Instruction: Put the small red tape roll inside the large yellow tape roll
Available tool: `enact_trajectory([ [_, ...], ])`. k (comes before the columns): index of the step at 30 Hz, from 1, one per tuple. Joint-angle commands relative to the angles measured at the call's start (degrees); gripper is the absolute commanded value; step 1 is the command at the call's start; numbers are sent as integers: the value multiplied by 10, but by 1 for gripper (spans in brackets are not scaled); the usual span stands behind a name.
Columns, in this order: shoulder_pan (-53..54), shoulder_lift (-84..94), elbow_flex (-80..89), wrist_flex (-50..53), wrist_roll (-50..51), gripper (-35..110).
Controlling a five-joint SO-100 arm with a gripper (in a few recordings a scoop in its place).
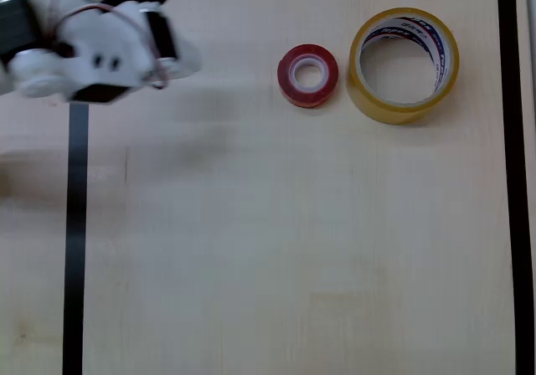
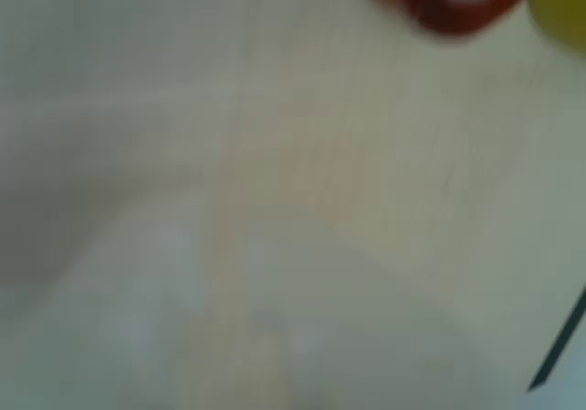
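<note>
Pale wood table (image 1: 276,249) (black-taped border (image 1: 75,241))

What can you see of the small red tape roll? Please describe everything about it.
The small red tape roll is a glossy red ring with a white inner core. It lies flat on the light wooden table, just left of the large yellow tape roll in the overhead view, with a narrow gap between them. Nothing holds it. The wrist view shows it blurred at the top edge.
</note>
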Motion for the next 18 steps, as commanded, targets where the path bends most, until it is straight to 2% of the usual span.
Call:
enact_trajectory([
  [1, -9, -60, -140, -4, 4, 0],
  [9, 8, -205, -288, 14, 4, 1],
  [18, 25, -281, -349, 11, 4, 16],
])
